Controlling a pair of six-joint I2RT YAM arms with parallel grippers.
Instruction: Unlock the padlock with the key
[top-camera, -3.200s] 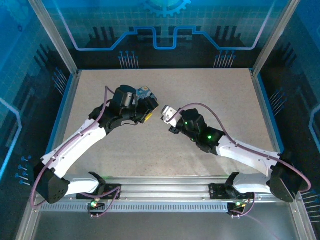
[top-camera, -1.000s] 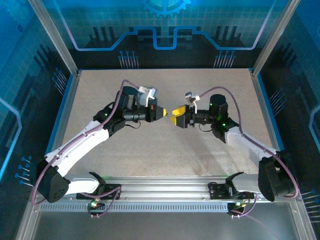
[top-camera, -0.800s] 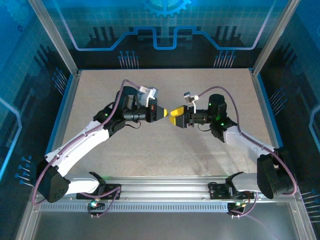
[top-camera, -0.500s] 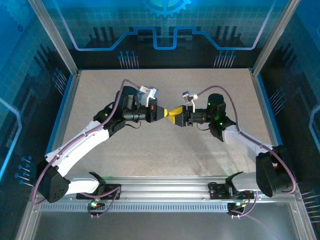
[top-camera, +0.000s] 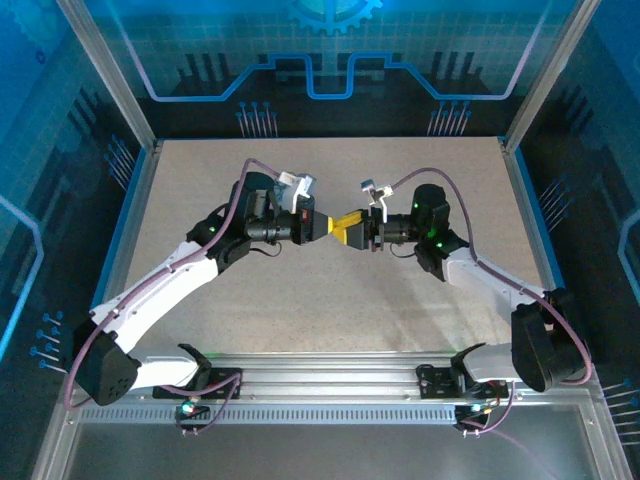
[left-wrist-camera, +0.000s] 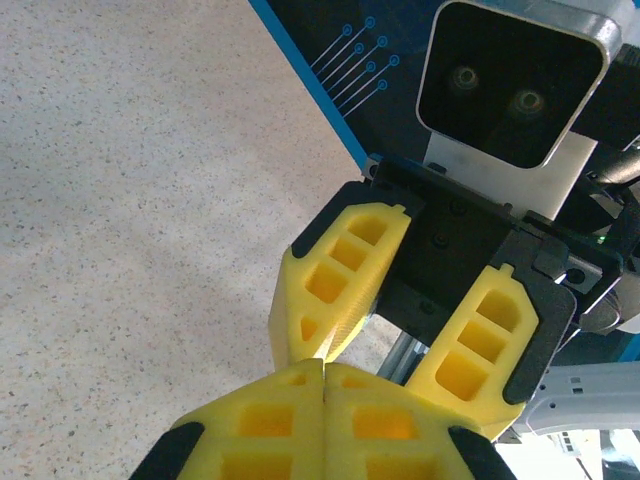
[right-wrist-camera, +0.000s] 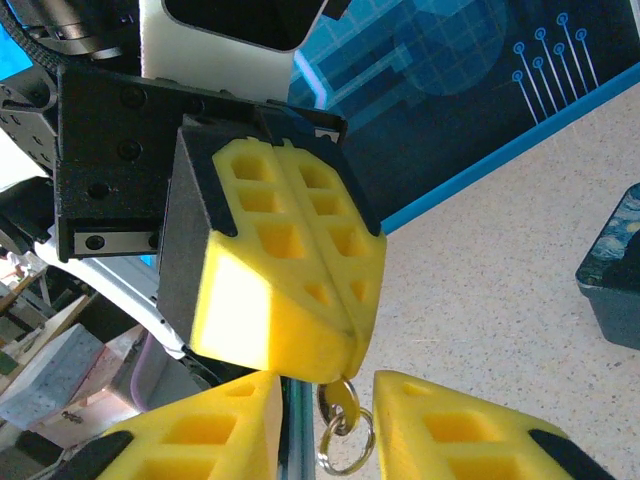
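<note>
Tips of left gripper (top-camera: 326, 226) pressed shut on key (right-wrist-camera: 338, 402), ring (right-wrist-camera: 347, 442) dangling at 6 o'clock; right gripper (top-camera: 346, 229) parted, advanced from 3 o'clock, now straddling key.

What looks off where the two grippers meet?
The key dangles below the shut left gripper, seemingly pinched at one end and pointing down, not forward. The right gripper is open, a finger on either side of it. Nothing looks damaged.
</note>
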